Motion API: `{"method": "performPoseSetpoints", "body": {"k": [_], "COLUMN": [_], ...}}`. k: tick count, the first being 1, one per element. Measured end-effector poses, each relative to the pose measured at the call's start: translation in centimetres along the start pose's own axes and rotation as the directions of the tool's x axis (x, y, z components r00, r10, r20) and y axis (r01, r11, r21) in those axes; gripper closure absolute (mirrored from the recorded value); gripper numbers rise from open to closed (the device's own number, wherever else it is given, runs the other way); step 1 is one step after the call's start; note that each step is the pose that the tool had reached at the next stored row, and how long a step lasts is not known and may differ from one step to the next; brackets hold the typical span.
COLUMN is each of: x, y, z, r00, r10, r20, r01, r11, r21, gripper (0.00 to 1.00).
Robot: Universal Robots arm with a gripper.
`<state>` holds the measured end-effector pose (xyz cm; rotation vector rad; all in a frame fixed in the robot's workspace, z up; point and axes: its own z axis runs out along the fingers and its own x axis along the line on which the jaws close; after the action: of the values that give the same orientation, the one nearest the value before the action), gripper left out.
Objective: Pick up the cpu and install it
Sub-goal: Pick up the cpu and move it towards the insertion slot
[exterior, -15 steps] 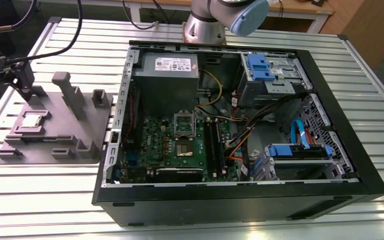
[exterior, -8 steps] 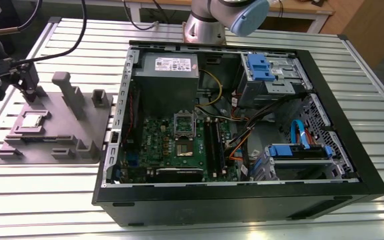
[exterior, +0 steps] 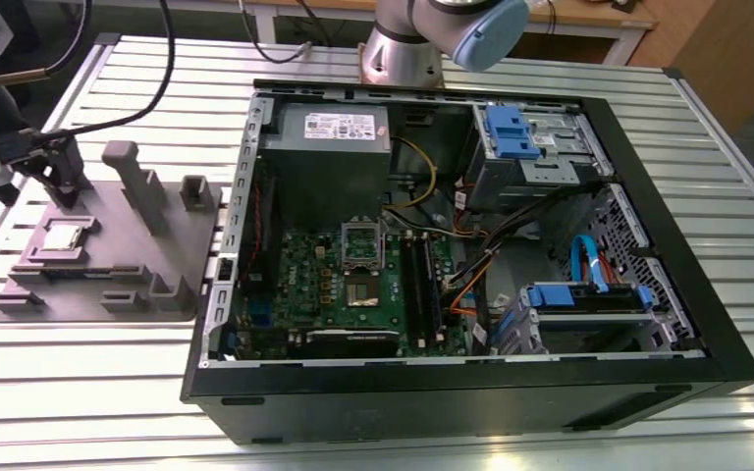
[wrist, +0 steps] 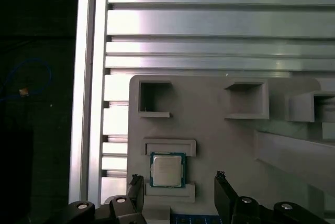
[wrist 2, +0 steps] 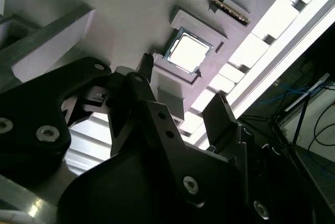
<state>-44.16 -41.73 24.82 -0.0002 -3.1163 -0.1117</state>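
Gripper (wrist: 178, 179) spread wide, empty, hovering near cpu (wrist: 167, 170). Cpu sits flat in recess of grey holder (wrist: 209, 130), likely so it can't shift; not yet gripped.

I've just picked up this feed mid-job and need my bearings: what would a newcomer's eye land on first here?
The open black computer case dominates the exterior view, its green motherboard exposed inside. On the exterior view's left sits a grey fixture with the silvery cpu lying in a square pocket. In the first wrist view the gripper is open, one finger showing to each side of the cpu.
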Motion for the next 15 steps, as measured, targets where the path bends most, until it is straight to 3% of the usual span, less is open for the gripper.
{"method": "performPoseSetpoints", "body": {"k": [5,8,15], "x": [-0.02,-0.03,-0.06], "y": [-0.08,-0.09,-0.17], "z": [0.85,1.04,2.24], "r00": [0.9991,0.999,1.0], "r10": [0.042,0.045,0.003], "r20": [0.0031,0.0046,0.0014], "r01": [-0.042,-0.046,-0.003], "r11": [0.9991,0.9986,0.9996], "r21": [0.0012,0.027,0.0283], "gripper": [0.35,0.35,0.35]}}
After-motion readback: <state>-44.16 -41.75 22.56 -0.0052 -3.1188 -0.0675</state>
